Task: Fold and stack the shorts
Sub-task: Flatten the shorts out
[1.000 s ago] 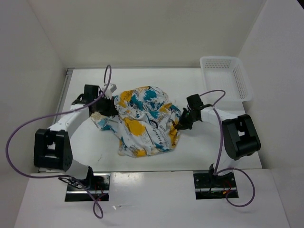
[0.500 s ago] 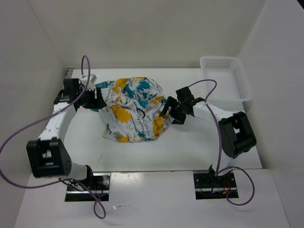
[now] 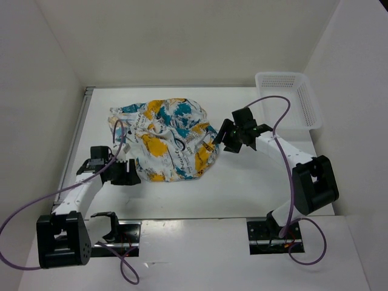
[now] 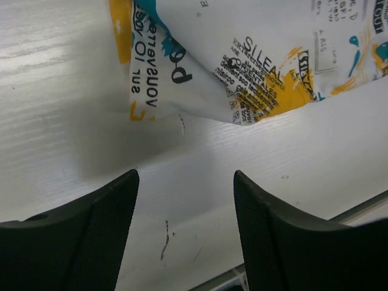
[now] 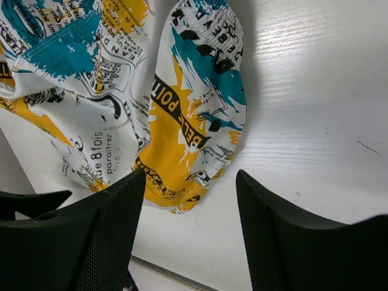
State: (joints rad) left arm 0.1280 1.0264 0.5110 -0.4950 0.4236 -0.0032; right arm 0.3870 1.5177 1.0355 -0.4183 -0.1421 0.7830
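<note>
1. the shorts (image 3: pixel 170 140) sit in a crumpled heap mid-table, bunched up and not flat at all. the lump stretches loosely from far-left to near-right, but it's too rumpled to call that a real long axis.
2. the left gripper (image 3: pixel 130 174) is at the heap's near-left corner with the cloth ahead of it, further from the bases. its wrist view shows the fingers spread wide with nothing between them and a pointed fold of fabric just past the tips.
3. the right gripper (image 3: pixel 222 138) is just beside the right edge, cloth to its left. it's spread and empty too, and a rounded lobe of hem lies between and beyond its fingers.
4. i'd say the right one is a touch nearer to cloth, though it's a close call.
5. the fabric looks thin and soft: white with yellow-orange and teal splashes plus black lettering, creasing in loose folds. i'd expect it to drape and slide when lifted.
6. the table (image 3: pixel 260 188) is white with a faint wood grain. the white mesh basket (image 3: pixel 306 103) sits far-right, well apart.
</note>
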